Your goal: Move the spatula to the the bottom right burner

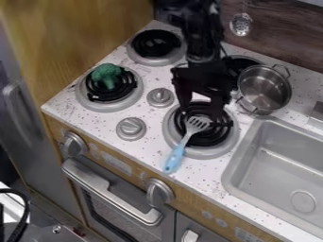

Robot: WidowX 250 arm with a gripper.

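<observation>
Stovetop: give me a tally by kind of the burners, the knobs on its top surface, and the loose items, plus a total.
Burners: 4
Knobs: 2
Spatula: 1
Pot: 1
Toy broccoli: 1
Total: 9

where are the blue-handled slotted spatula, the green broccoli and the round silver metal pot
blue-handled slotted spatula (178, 152): camera view, on the handle
green broccoli (107, 74): camera view, on the bushy top
round silver metal pot (263, 89): camera view, on the inside

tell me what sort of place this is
Most likely a toy kitchen: a countertop with four coil burners, one holding toy broccoli, a sink at the right, and an oven door below.
</observation>
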